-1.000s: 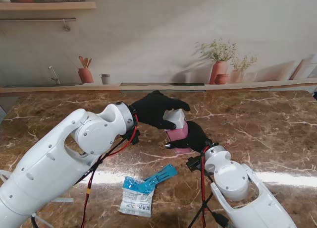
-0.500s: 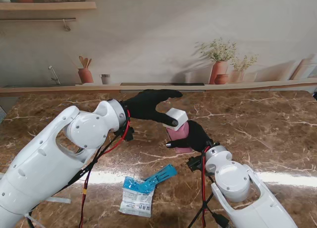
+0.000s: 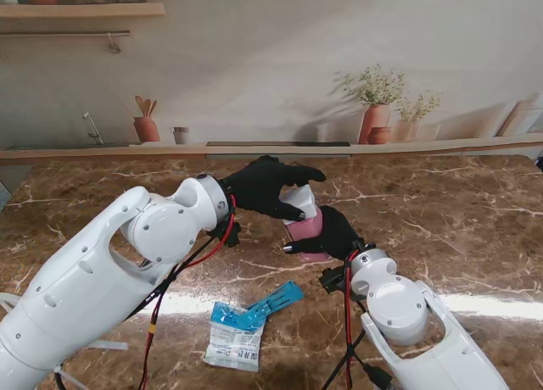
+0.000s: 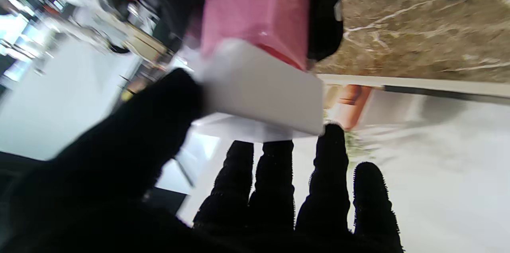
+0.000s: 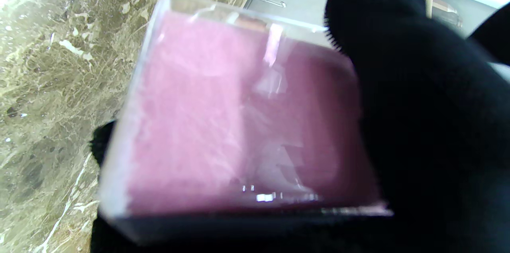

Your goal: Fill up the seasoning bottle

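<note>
— From the stand?
— Bottle (image 3: 305, 229) at mid-table, gripped around its pink body by the right hand (image 3: 335, 233). White cap (image 3: 299, 203) pinched by the left hand (image 3: 263, 186), thumb nearer, fingers over the far side. Torn blue packet (image 3: 242, 326) lying nearer to me, well apart.
— Step?
— Probably seating or twisting the cap; filling seemingly done. Next: steady hold, square turn, no tipping.
— Left wrist?
— Cap (image 4: 259, 89) between thumb (image 4: 159, 117) and fingertips (image 4: 330, 141), touching both; pink body (image 4: 259, 10) beyond.
— Right wrist?
— Clear-walled bottle (image 5: 239, 117) packed with pink grains, black fingers (image 5: 418, 105) wrapped around one side.
— Axis?
— Long axis near upright, cap end up, tilted slightly left.
</note>
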You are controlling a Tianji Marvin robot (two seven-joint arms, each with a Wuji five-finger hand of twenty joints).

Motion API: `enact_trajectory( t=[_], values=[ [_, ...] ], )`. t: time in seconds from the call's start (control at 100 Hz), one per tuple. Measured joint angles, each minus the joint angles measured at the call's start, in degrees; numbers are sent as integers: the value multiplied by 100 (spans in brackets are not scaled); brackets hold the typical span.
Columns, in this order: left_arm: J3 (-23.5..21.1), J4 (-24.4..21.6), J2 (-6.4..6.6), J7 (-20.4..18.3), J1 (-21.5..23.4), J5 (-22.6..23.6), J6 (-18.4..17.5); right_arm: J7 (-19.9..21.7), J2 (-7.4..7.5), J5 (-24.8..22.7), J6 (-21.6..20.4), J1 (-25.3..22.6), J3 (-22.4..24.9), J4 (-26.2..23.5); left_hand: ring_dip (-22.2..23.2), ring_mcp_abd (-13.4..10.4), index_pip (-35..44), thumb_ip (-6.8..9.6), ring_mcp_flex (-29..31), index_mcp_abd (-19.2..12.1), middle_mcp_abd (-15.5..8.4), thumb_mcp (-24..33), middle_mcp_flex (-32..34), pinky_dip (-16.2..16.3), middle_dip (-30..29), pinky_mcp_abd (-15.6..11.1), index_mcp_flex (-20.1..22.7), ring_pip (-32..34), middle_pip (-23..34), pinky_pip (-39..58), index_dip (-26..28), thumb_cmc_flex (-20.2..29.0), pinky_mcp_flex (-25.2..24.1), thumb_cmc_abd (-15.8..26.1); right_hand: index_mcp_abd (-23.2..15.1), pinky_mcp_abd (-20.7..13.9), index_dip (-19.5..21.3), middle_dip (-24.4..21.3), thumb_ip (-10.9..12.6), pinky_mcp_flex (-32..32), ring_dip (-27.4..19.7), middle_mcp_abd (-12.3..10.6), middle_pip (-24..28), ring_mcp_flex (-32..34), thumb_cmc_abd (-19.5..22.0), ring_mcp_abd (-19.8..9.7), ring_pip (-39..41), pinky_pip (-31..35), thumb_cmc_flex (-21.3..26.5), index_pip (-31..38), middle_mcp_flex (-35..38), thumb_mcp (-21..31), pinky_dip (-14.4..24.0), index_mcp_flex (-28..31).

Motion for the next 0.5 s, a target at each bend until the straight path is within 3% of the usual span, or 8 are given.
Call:
enact_trajectory(
  t=[0.05, 0.09, 0.14, 0.21, 0.28, 0.33, 0.39, 0.5],
  values=[
    [-50, 68, 24, -110, -17, 69, -654, -4, 0, 0, 2, 0, 5, 0, -425, -245, -20, -77, -396, -574, -73, 547, -528, 0, -671, -256, -374, -348, -345, -526, -59, 530, -30, -52, 0, 0, 3, 0, 0, 1, 0, 0, 0, 0, 0, 0, 1, 0, 0, 0, 0, 0, 0, 0],
    [-79, 144, 52, -276, -56, -26, -1056, -7, 0, 0, 3, 0, 12, 0, -695, -427, -85, -74, -805, -894, -517, 553, -1227, -210, -1094, -450, -650, -555, -585, -905, -74, 978, -37, 30, 0, 0, 3, 0, 0, 1, 0, 0, 0, 0, 0, 0, 1, 0, 0, 0, 0, 0, 0, 0],
    [-97, 203, 101, -721, -141, -656, -1025, -7, 0, 0, 5, -1, 13, -1, -1079, -586, -232, -66, -1337, -1100, -701, 681, -2114, -916, -1776, -547, -980, -832, -1060, -1319, -268, 1304, 32, 198, 0, 0, 4, 0, 0, 2, 0, 0, 0, 0, 0, 0, 1, 0, 0, 0, 0, 0, 0, 0],
    [-116, 196, 174, -1188, -246, -1370, -499, -10, 0, 4, 9, -3, 13, -8, -1261, -623, -519, -51, -1501, -1108, -691, 387, -2554, -1428, -2094, -544, -1044, -897, -1531, -1457, -433, 754, 87, 128, 0, 0, 4, 0, 0, 2, 0, 0, 0, 0, 0, 0, 1, 0, 0, 0, 0, 0, 0, 0],
    [-150, 165, 192, -891, -234, -758, -460, -12, -1, 6, 10, -6, 13, -16, -1279, -570, -657, -46, -1556, -679, -476, -1008, -2608, -1457, -1932, -470, -1044, -912, -1593, -1457, -434, -22, 78, 89, 0, 0, 4, 1, 0, 2, 0, 0, 0, 0, 0, 0, 1, 0, 0, 0, 0, 0, 0, 0],
    [-201, 164, 185, -535, -169, -297, -526, -13, -1, 6, 10, -7, 13, -19, -1280, -416, -651, -20, -1556, -338, -333, -2143, -2608, -1245, -1682, -345, -1044, -912, -1584, -1460, -344, -134, 14, 150, 0, 0, 4, 1, 0, 2, 0, 0, 0, 0, -1, 0, 2, 0, 0, 0, 0, 0, 0, 0],
    [-274, 161, 153, -220, -47, -378, -391, -12, -1, 6, 10, -8, 13, -20, -1153, -309, -629, 62, -1535, -44, -219, -3578, -2608, -710, -1387, -281, -1044, -901, -1378, -1346, -186, -133, -65, 614, 0, 0, 4, 1, 0, 2, 0, 0, 0, 0, -1, 0, 2, 0, 0, 0, 1, 0, 0, 0],
    [-281, 81, 90, -62, 96, -471, 239, -6, -1, 0, 18, -8, 10, -26, -596, 4, -386, 82, -951, 427, 168, -4895, -2238, 417, -955, -31, -679, -431, -861, -798, 3, -128, -59, 973, 0, 0, 4, 1, 0, 2, 0, 0, 0, 0, -1, 0, 2, 0, 0, 0, 1, 0, 1, 0]
  ],
)
